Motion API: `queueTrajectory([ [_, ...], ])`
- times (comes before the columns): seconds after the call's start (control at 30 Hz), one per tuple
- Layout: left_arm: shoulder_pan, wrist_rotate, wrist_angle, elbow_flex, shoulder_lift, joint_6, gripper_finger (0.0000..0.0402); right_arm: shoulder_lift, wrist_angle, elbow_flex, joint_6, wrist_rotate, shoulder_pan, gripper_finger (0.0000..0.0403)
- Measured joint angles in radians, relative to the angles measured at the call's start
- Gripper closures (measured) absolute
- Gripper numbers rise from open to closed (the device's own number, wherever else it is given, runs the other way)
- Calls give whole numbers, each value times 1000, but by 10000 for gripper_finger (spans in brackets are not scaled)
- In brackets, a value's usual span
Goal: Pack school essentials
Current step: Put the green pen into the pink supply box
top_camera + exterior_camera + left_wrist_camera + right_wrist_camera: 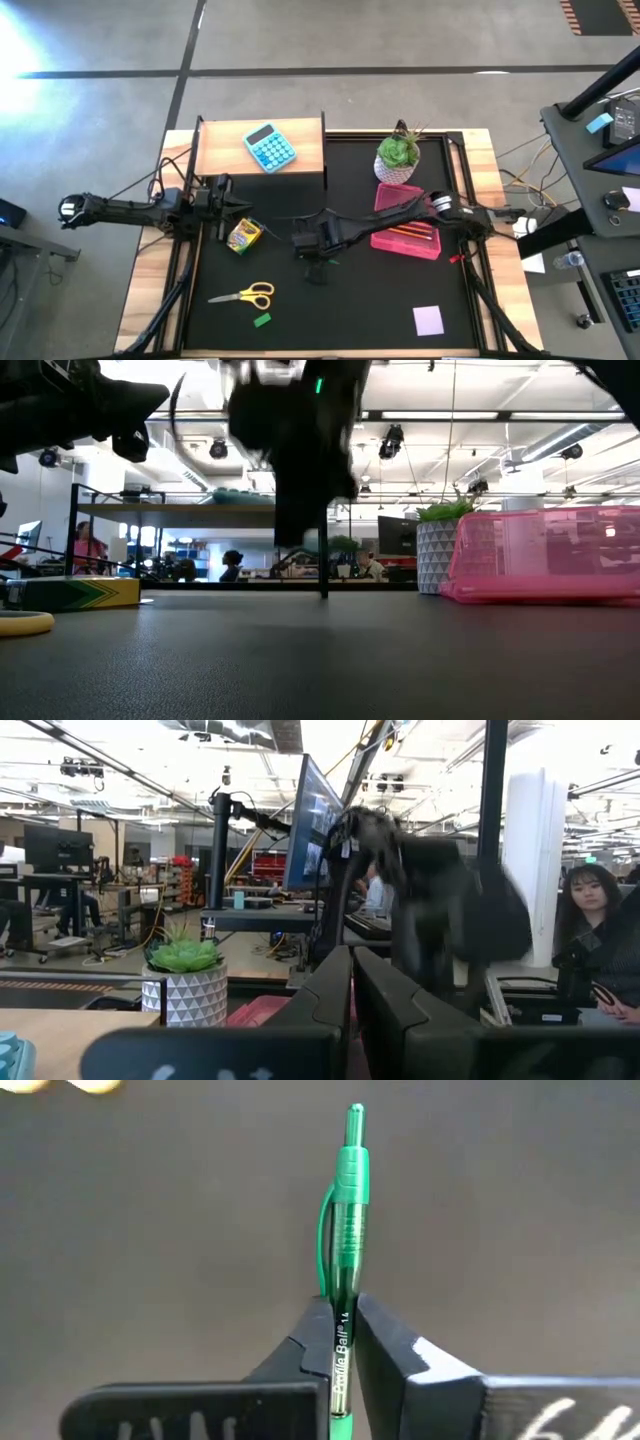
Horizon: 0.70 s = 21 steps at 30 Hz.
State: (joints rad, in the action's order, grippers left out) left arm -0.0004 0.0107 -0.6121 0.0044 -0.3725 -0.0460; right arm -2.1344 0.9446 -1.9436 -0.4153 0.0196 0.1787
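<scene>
Left gripper (243, 208), fingers pressed together, empty, hovers left of the pink translucent plastic bin (408, 232). Right gripper (343, 1342), also left of the bin, pinches a green clear-barrelled click pen (346, 1210) above the black mat (330, 310).
</scene>
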Motion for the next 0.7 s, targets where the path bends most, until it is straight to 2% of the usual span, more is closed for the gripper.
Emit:
queueTrajectory([
  [0.23, 0, 0, 1, 0, -2, 0, 402, 158, 43, 18, 83, 8, 0, 389],
  [0.37, 0, 0, 0, 0, -3, 0, 402, 261, 78, 65, 114, 48, 0, 389],
  [0.53, 0, 0, 0, 0, -5, 0, 402, 391, 130, 178, 112, 112, 0, 389],
  [0.7, 0, 0, 0, 0, -5, 0, 402, 542, 152, 359, 65, 140, 0, 389],
])
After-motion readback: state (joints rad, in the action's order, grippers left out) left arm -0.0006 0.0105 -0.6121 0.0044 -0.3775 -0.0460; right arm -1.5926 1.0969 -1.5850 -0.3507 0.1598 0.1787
